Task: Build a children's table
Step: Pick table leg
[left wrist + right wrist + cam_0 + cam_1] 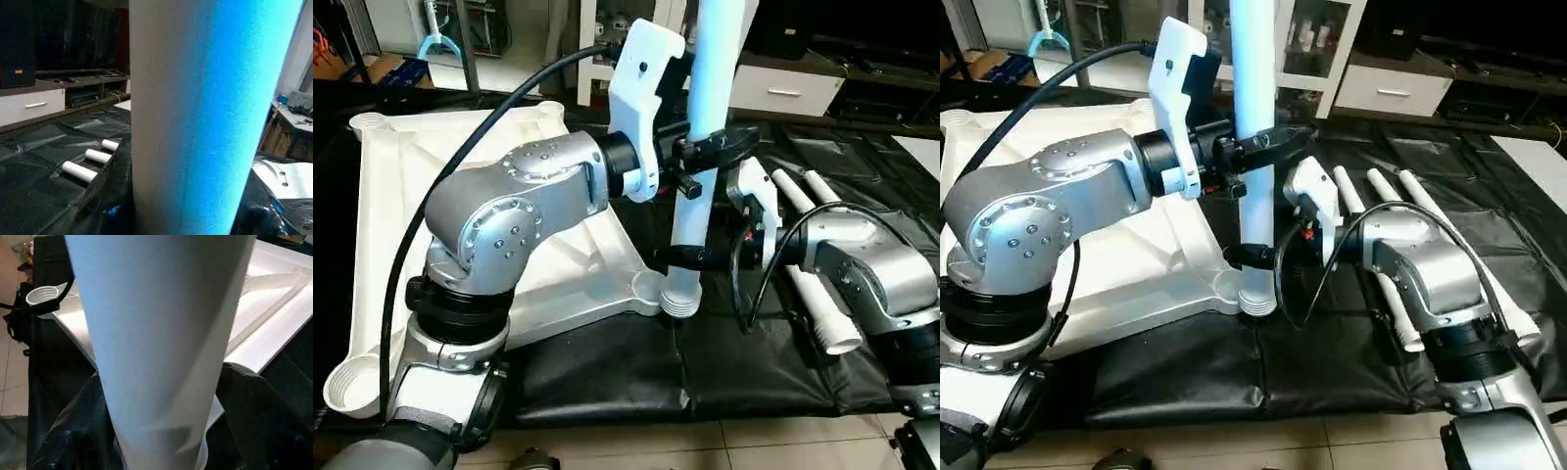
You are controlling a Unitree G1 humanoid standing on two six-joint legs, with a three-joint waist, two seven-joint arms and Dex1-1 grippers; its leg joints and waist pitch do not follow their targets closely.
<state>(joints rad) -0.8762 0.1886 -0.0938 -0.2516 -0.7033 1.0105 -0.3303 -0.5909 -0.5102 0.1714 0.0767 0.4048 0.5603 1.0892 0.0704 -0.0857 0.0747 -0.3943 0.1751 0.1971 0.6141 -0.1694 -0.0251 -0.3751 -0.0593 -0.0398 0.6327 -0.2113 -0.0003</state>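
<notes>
While tabletop (401,186) lies underside-up on black-covered table (607,382), leg (710,147) stands upright at its near right corner socket (651,289). Left pincer (705,152) clamps leg high; right pincer (690,257) brackets leg low, grip uncertain. Three spare legs (1381,196) lie just right.

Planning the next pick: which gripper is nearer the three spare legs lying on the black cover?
Right. The right gripper sits low on the upright leg, just beside the spare legs. The left gripper holds that leg higher up, farther from them.
</notes>
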